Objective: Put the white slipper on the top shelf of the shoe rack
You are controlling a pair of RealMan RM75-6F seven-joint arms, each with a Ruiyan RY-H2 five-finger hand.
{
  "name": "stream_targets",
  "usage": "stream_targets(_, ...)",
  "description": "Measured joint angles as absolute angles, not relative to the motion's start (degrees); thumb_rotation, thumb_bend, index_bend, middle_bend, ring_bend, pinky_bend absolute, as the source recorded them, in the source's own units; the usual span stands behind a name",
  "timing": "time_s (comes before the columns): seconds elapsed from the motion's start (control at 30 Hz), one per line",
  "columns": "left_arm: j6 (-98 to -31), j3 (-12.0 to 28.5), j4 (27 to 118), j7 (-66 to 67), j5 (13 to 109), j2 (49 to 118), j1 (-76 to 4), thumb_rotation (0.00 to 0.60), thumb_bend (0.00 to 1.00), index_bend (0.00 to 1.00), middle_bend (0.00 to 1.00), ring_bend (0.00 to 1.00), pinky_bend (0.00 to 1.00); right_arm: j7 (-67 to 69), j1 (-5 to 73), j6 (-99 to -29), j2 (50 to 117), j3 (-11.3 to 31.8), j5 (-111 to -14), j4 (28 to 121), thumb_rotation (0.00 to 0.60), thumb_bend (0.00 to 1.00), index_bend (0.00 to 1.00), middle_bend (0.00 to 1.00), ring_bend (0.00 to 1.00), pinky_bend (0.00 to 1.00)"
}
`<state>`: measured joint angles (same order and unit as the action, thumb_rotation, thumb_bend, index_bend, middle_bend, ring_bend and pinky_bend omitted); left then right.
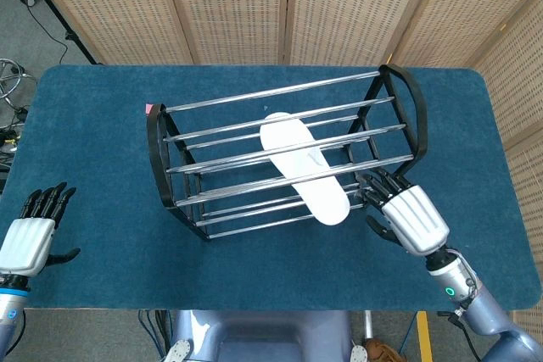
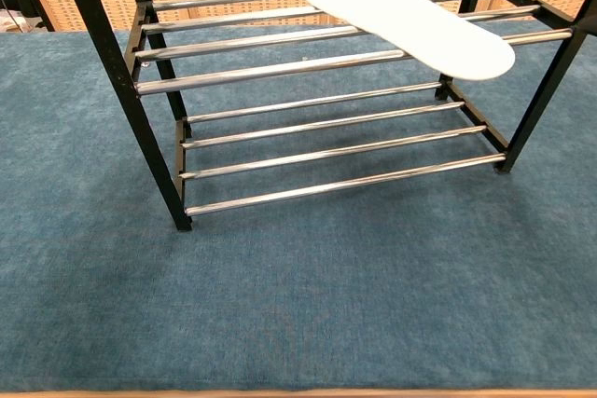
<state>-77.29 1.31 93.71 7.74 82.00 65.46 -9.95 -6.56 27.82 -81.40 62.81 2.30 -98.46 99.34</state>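
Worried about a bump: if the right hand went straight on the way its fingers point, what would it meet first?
Probably the shoe rack, near its right end frame; the right hand points up-left at it. The white slipper lies just beyond. Depth is unclear.

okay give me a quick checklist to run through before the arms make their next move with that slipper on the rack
1. White slipper lies on the top bars of the shoe rack: ok.
2. Slipper fully on the shelf: not ok, its near end overhangs the front bar.
3. Right hand lets go of the slipper: ok, fingers spread, beside the rack.
4. Left hand empty and away from the rack: ok.
5. Slipper sits steady: cannot tell.
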Motion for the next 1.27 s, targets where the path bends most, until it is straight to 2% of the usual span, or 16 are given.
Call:
stream_targets(0.2,-77.71,1.24,94.06,7.86,82.3,65.41,-9.8,0.6,0.0,0.0,0.0,0.0,0.0,-1.54,26.21,-86.7,62.35,0.19,-106.31,92.14,0.6,0.36,0.4,0.27,0.16,0.35)
stream_targets(0.33,-78.07,1.16,94.39,7.89,82.76,65.21,-9.68,0.6,0.0,0.0,0.0,0.0,0.0,0.61,24.11,-91.91,63.06,-1.17,-109.86,83.91,0.6,0.36,0.4,0.27,0.16,0.35)
stream_targets(0.47,-78.34,1.07,94.83,7.94,83.03,64.99,-9.56,0.6,0.0,0.0,0.0,0.0,0.0,2.72,20.63,-97.37,63.73,-2.69,-111.47,76.37,0.6,0.36,0.38,0.26,0.16,0.35)
stream_targets(0.6,-78.93,1.03,95.53,8.06,83.44,64.59,-9.37,0.6,0.0,0.0,0.0,0.0,0.0,3.89,16.61,-101.44,63.8,-4.06,-111.65,73.17,0.6,0.36,0.34,0.22,0.15,0.34)
stream_targets(0.63,-79.19,1.01,95.83,8.07,83.61,64.41,-9.27,0.6,0.0,0.0,0.0,0.0,0.0,4.03,15.46,-102.58,63.78,-4.35,-111.47,72.7,0.6,0.32,0.31,0.2,0.13,0.32)
stream_targets(0.7,-79.63,0.97,96.33,8.12,83.9,64.09,-9.1,0.6,0.0,0.0,0.0,0.0,0.0,4.15,13.67,-104.06,63.72,-4.77,-110.96,72.11,0.6,0.1,0.17,0.07,0.04,0.2)
stream_targets(0.73,-79.91,0.93,96.66,8.19,84.1,63.85,-8.99,0.6,0.0,0.0,0.0,0.0,0.0,4.17,12.46,-104.61,63.63,-5.08,-110.38,71.89,0.6,0.04,0.11,0.04,0.02,0.14)
stream_targets(0.8,-80.14,0.83,97.2,8.32,84.26,63.47,-8.81,0.6,0.0,0.0,0.0,0.0,0.0,4.34,10.78,-104.79,63.3,-5.7,-108.97,72.01,0.6,0.0,0.0,0.0,0.0,0.02)
stream_targets(0.83,-80.28,0.74,97.74,8.54,84.34,63.09,-8.68,0.6,0.0,0.0,0.0,0.0,0.0,4.66,9.75,-104.5,62.82,-6.26,-107.73,72.57,0.6,0.0,0.0,0.0,0.0,0.0)
stream_targets(1.03,-82.46,0.48,100.52,9.32,85.98,61.02,-7.87,0.6,0.0,0.0,0.0,0.0,0.0,7.45,6.31,-101.84,58.97,-7.95,-101.61,81.05,0.6,0.0,0.0,0.0,0.0,0.0)
stream_targets(1.27,-85.03,0.09,102.54,8.02,88.51,59.17,-6.76,0.6,0.0,0.0,0.0,0.0,0.0,5.64,3.61,-100.35,56.13,-7.05,-95.46,93.19,0.6,0.0,0.0,0.0,0.0,0.0)
